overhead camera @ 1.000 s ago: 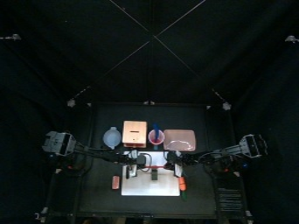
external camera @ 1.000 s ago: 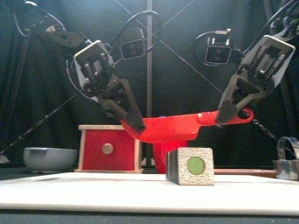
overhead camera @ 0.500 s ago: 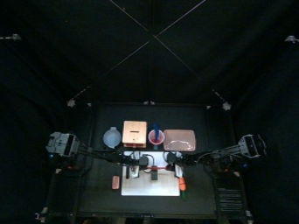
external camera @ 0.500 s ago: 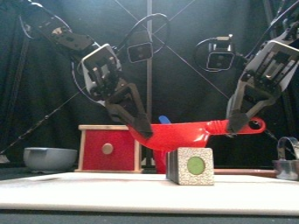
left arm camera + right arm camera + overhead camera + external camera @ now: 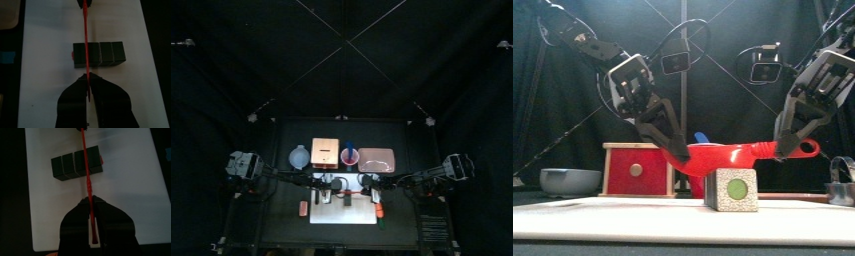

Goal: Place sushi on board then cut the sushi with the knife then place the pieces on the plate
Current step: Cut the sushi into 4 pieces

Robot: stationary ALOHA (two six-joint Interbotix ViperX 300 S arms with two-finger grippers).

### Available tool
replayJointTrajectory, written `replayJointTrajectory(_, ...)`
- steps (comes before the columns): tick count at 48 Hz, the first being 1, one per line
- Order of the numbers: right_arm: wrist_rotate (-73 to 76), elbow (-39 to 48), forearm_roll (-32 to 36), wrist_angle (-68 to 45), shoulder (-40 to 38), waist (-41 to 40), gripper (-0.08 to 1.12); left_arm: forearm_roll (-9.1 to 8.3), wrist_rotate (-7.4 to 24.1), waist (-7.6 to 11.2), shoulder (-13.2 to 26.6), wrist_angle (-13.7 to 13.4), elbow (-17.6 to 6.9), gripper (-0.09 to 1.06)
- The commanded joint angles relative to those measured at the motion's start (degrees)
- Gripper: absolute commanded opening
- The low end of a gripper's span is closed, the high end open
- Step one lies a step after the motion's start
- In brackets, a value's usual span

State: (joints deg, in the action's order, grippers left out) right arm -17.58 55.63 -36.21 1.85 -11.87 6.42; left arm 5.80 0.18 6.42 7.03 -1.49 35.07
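The left gripper (image 5: 675, 152) and the right gripper (image 5: 786, 150) each have their jaws closed tight on one end of the red toy knife (image 5: 727, 154), holding it level just over the sushi roll (image 5: 736, 189); whether the blade touches it I cannot tell. The roll, its dark green blocks together, stands on the white cutting board (image 5: 133, 30), in front of the wooden box (image 5: 636, 170) and the pink tray (image 5: 377, 158)

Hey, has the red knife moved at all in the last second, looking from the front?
Yes. Seen from the front, the red knife has sunk slightly toward the top of the sushi roll, which has not shifted.
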Motion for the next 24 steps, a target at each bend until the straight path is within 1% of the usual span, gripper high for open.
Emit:
replayJointTrajectory(1,0.1,-0.4,-0.1,-0.1,0.1,-0.1,0.33,0.09,-0.1,0.09,-0.4,0.2,-1.5,0.44)
replayJointTrajectory(13,0.1,-0.8,-0.1,-0.1,2.7,-0.1,0.33,0.18,-0.1,-0.18,1.0,0.1,-1.1,0.44)
replayJointTrajectory(24,0.2,-0.8,-0.4,-0.1,4.3,-0.1,0.33,0.26,-0.1,-0.35,3.3,-1.1,-1.4,0.44)
